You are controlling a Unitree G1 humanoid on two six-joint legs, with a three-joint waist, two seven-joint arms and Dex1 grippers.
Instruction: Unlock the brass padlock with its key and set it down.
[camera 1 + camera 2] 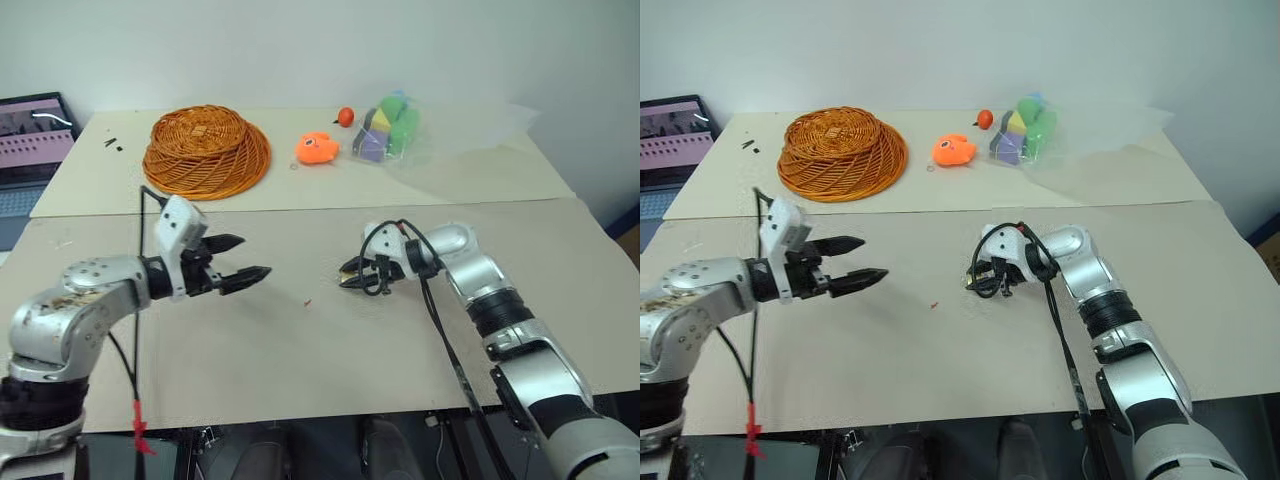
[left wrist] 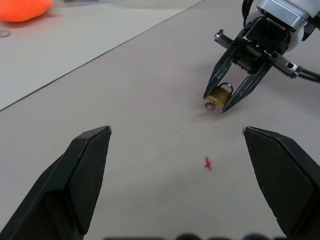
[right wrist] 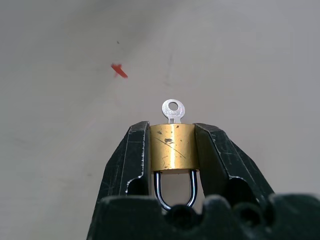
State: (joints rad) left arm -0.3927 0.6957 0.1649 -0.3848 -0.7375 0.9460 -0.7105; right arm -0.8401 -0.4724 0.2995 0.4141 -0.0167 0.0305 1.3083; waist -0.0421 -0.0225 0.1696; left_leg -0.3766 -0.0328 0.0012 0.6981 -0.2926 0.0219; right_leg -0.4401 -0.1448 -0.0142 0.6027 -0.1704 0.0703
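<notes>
Brass padlock [image 3: 173, 146] clamped betw right end effector [image 3: 173, 150] fingers, key [image 3: 173, 109] sticking out away from shackle toward wide-open left end effector [image 1: 244, 258], which faces it across bare bench [image 1: 300, 350], apart.

The padlock [image 3: 173, 148] is showing scratched brass-gold, its key [image 3: 173, 109] silver — the basket [image 1: 206, 151] is glowing woven orange, the table [image 1: 330, 350] beige.
</notes>
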